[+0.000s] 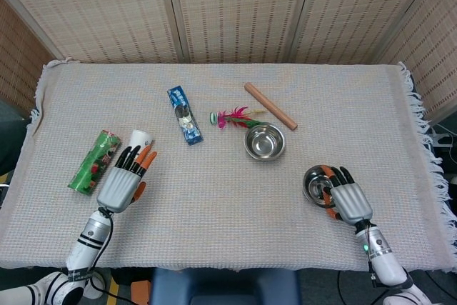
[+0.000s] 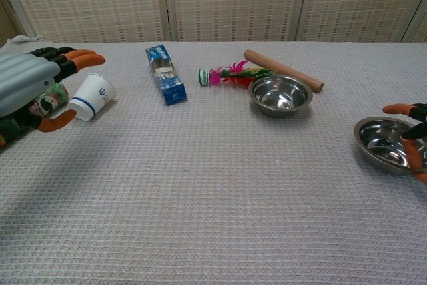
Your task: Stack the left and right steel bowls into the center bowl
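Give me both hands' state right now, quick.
Left hand: open, fingers apart, holding nothing, by the paper cup.
Right hand: fingers over the steel bowl's rim; grip cannot be told.

Right hand (image 1: 348, 199) covers part of the near bowl (image 1: 315, 183); chest view's edge cuts both, grip unclear.
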You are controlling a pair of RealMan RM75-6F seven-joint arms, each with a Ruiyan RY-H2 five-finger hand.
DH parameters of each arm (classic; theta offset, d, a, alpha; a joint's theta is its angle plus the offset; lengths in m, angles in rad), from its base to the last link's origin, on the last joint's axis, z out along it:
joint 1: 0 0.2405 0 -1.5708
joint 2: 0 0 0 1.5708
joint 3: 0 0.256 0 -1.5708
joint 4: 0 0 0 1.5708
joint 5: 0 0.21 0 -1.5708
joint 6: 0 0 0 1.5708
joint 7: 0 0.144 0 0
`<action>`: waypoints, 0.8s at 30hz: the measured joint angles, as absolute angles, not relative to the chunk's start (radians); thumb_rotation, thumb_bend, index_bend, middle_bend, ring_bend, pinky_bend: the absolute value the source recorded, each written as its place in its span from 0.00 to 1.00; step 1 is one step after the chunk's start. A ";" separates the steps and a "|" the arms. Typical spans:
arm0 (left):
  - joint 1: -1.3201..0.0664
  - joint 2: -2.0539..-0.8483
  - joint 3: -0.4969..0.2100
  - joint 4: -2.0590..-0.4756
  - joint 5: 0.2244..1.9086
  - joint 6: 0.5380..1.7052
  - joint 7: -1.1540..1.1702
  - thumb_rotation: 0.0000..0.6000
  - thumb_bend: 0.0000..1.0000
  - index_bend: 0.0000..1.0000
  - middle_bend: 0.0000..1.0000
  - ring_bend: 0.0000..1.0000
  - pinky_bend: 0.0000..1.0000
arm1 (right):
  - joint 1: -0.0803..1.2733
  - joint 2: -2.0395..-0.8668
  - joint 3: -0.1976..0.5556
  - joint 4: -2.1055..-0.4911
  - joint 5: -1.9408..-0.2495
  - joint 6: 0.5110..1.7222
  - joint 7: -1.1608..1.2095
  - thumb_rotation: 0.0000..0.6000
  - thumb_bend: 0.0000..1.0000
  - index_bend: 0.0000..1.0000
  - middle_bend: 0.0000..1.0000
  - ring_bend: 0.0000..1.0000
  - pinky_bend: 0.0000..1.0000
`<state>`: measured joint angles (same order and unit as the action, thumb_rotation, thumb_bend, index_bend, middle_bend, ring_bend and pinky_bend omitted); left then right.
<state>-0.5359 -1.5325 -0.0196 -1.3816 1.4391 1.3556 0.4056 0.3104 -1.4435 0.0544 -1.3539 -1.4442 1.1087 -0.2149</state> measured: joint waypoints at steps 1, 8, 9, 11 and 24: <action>-0.532 -1.531 -0.020 -1.381 1.442 1.359 0.404 1.00 0.44 0.00 0.00 0.00 0.08 | 0.310 -1.450 0.058 -1.350 -1.452 1.128 -0.209 1.00 0.29 0.72 0.09 0.00 0.02; -0.504 -1.517 -0.031 -1.384 1.449 1.373 0.397 1.00 0.44 0.00 0.00 0.00 0.08 | 0.331 -1.475 0.094 -1.352 -1.537 1.254 -0.153 1.00 0.30 0.75 0.13 0.00 0.05; -0.502 -1.515 -0.034 -1.384 1.448 1.373 0.395 1.00 0.44 0.00 0.00 0.00 0.08 | 0.340 -1.476 0.102 -1.358 -1.541 1.257 -0.152 1.00 0.30 0.75 0.13 0.00 0.05; -0.498 -1.511 -0.038 -1.384 1.448 1.371 0.392 1.00 0.44 0.00 0.00 0.00 0.08 | 0.365 -1.479 0.124 -1.374 -1.543 1.253 -0.156 1.00 0.30 0.75 0.13 0.00 0.05; -0.471 -1.472 -0.060 -1.381 1.448 1.369 0.360 1.00 0.44 0.00 0.00 0.00 0.08 | 0.616 -1.612 0.289 -1.255 -1.347 0.983 -0.249 1.00 0.30 0.73 0.13 0.00 0.05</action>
